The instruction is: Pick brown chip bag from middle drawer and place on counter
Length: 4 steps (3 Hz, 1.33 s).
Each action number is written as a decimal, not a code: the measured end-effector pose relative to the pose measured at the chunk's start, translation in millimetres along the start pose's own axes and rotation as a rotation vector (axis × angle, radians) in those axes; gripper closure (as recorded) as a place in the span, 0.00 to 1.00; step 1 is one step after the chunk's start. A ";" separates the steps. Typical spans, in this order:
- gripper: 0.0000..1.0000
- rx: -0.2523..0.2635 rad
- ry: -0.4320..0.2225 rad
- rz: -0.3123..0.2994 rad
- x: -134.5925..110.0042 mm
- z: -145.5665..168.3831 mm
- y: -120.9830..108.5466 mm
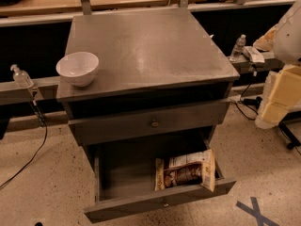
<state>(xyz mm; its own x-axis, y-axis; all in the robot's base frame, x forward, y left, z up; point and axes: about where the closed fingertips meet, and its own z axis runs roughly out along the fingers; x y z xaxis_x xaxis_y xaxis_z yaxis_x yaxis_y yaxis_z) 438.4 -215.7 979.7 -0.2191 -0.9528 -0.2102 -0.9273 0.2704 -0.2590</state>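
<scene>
The brown chip bag lies flat in the right half of the open middle drawer, with its right end leaning against the drawer's side wall. The drawer is pulled out toward me, and its shallow front panel has a tiny knob. The counter is the grey cabinet top above it. The gripper is partly in view; its white rounded body shows at the right edge.
A white bowl stands on the counter's front left corner. The taller-fronted drawer above is shut. Plastic bottles stand on rails at left and right. My open gripper's yellow finger pads show at right, and blue tape marks the floor.
</scene>
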 end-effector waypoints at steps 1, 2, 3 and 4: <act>0.00 0.000 0.000 0.000 0.0 0.0 0.0; 0.00 0.048 -0.059 -0.027 -1.1 -20.3 4.3; 0.00 0.139 -0.179 -0.030 23.9 -57.1 -1.4; 0.00 0.146 -0.283 -0.070 10.9 -73.2 7.1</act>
<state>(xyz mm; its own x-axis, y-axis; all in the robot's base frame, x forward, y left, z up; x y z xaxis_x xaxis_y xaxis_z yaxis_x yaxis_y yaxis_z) 407.2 -234.3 1044.7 -0.0442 -0.8991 -0.4355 -0.8795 0.2418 -0.4099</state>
